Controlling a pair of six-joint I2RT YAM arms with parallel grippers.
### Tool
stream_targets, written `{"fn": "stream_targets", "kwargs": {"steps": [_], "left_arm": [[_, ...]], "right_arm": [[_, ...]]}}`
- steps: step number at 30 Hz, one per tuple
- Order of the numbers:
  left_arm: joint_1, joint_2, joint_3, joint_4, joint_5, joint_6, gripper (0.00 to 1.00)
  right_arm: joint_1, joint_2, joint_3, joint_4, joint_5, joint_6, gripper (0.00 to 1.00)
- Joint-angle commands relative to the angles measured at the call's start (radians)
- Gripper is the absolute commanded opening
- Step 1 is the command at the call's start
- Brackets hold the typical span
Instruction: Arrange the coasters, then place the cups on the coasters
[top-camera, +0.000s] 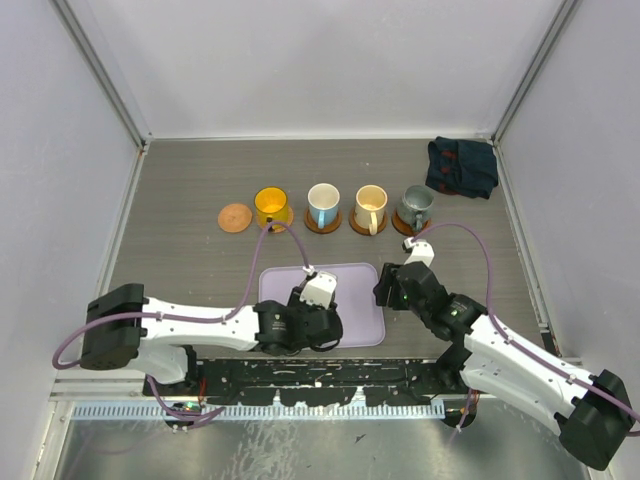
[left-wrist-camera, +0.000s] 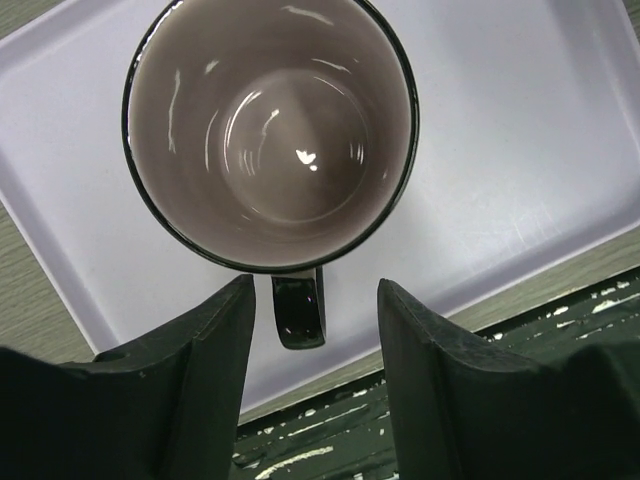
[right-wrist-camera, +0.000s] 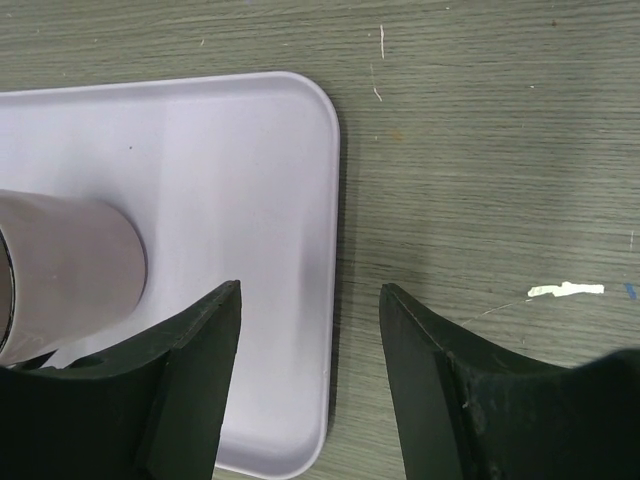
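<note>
Purplish-grey cup (left-wrist-camera: 270, 130) on lilac tray (left-wrist-camera: 520, 150): rigid, glossy, likely slippery and breakable. Left hand (left-wrist-camera: 315, 285) spread astride its handle (left-wrist-camera: 298, 312); grip there.

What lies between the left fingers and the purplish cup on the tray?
Only the handle of the cup, pointing into the gap between the open fingers, over bare tray. The left wrist view shows it.

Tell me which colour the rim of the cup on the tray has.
Black; the cup is purplish-grey inside. The left wrist view shows it best.
</note>
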Motion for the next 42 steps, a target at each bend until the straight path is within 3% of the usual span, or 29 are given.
{"fn": "stream_targets", "kwargs": {"steps": [1, 10, 23, 36, 42], "left_arm": [[0.028, 0.003, 0.001, 0.047, 0.004, 0.011, 0.51], [0.092, -0.028, -0.051, 0.073, 0.027, 0.012, 0.45], [0.1, 0.008, -0.059, 0.125, 0.059, 0.037, 0.36], [0.109, -0.024, -0.066, 0.139, 0.059, 0.076, 0.0], [0.109, -0.088, -0.032, 0.113, 0.018, 0.141, 0.0]], "right_arm": [[0.007, 0.006, 0.011, 0.06, 0.0, 0.002, 0.63], [0.007, 0.035, 0.01, 0.089, 0.003, -0.001, 0.63], [0.007, 0.082, 0.018, 0.122, -0.009, -0.01, 0.63], [0.007, 0.091, 0.014, 0.127, -0.015, -0.007, 0.63], [0.007, 0.126, 0.019, 0.144, -0.017, -0.023, 0.63]]}}
